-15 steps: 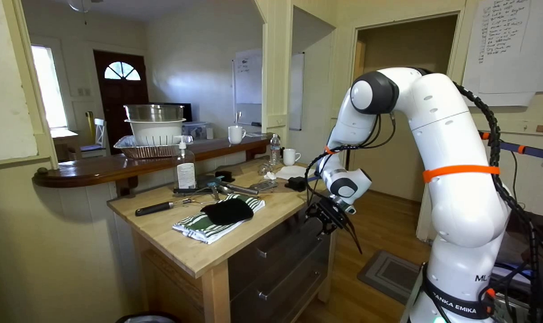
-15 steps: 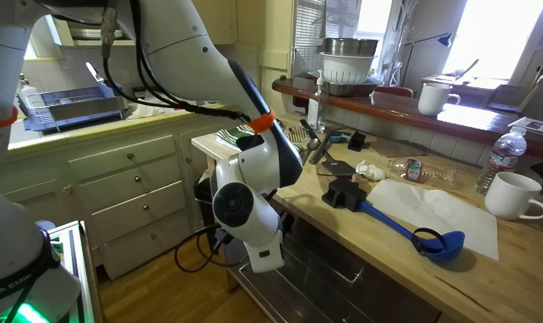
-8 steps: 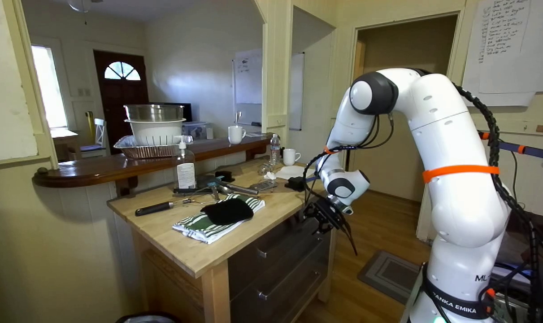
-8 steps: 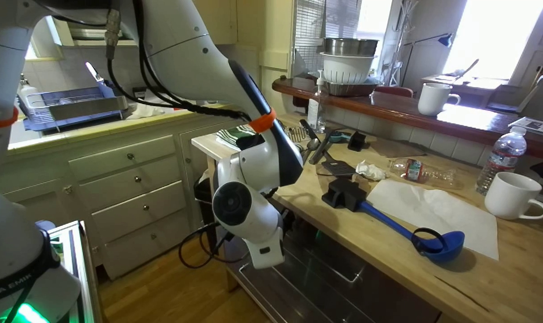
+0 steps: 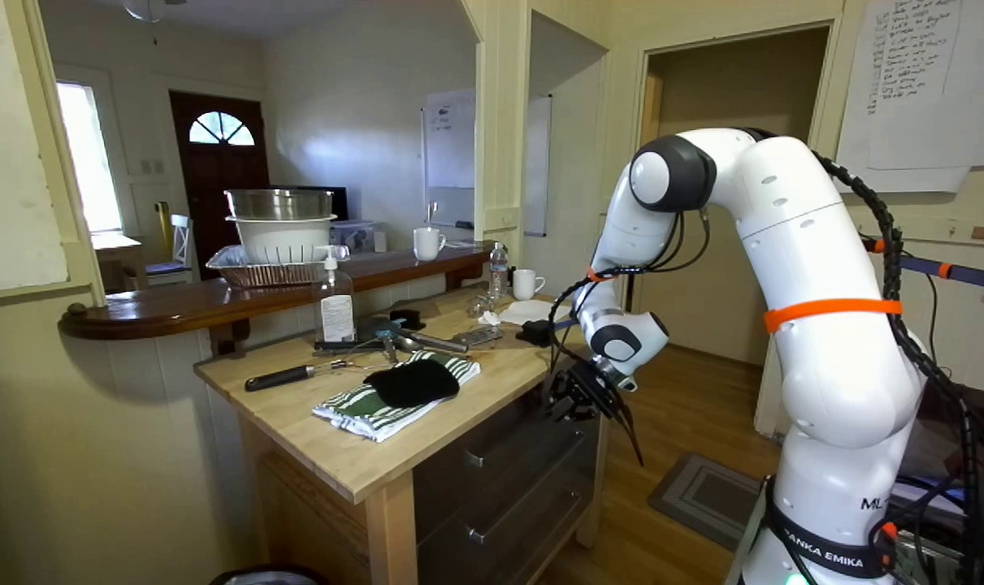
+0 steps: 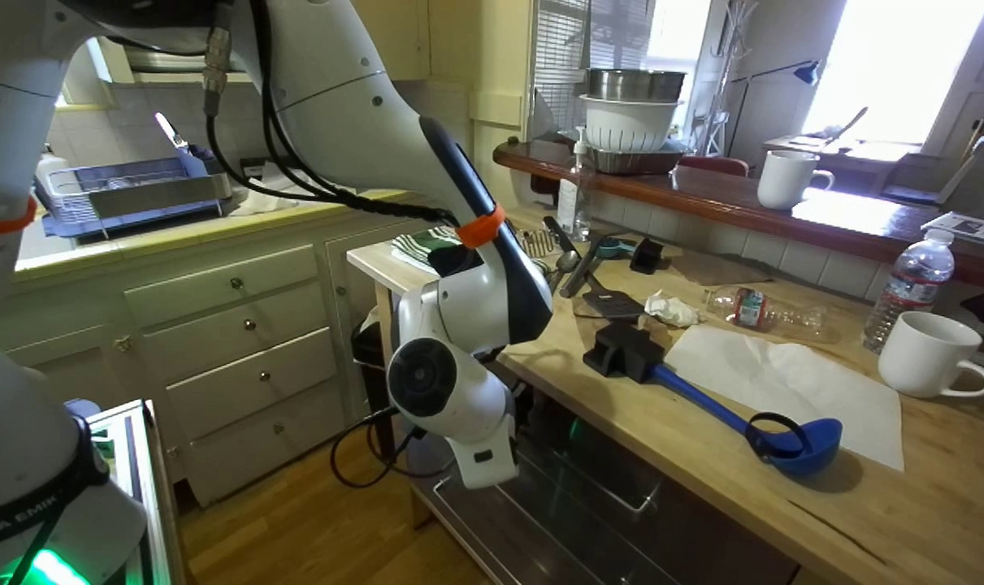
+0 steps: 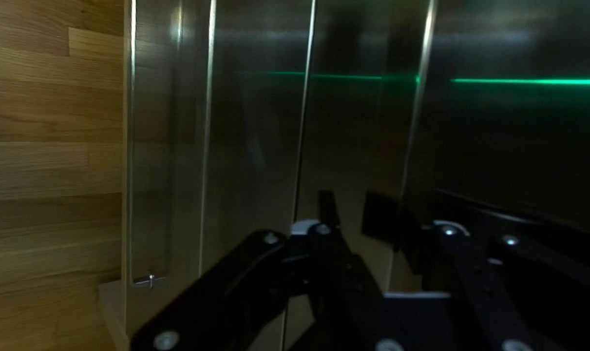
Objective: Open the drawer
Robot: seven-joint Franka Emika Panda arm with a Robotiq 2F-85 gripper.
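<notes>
The drawer [image 5: 501, 432] has a dark grey front just under the countertop and looks shut in both exterior views [image 6: 599, 452]. In the wrist view its glossy front [image 7: 509, 126] lies at the right, with a green light reflected on it. Its inside is hidden. My gripper [image 5: 558, 409] hangs in front of the cabinet's upper part. In the wrist view the gripper [image 7: 353, 214] is partly open, with a narrow gap and nothing between the fingertips. A thin bright bar or edge [image 7: 427, 39] runs behind the right finger; I cannot tell whether they touch.
Taller drawer fronts with a bar handle [image 5: 477, 535] lie below. The wooden countertop [image 5: 426, 455] overhangs the drawer. On it are a striped towel [image 5: 345, 406], a blue ladle [image 6: 695, 396], a mug [image 6: 926, 357] and several utensils. A mat [image 5: 703, 496] lies on the floor.
My gripper has moved a little left and down in an exterior view, closer to the cabinet front. The arm's upper joints have sunk slightly. The drawer has not moved.
</notes>
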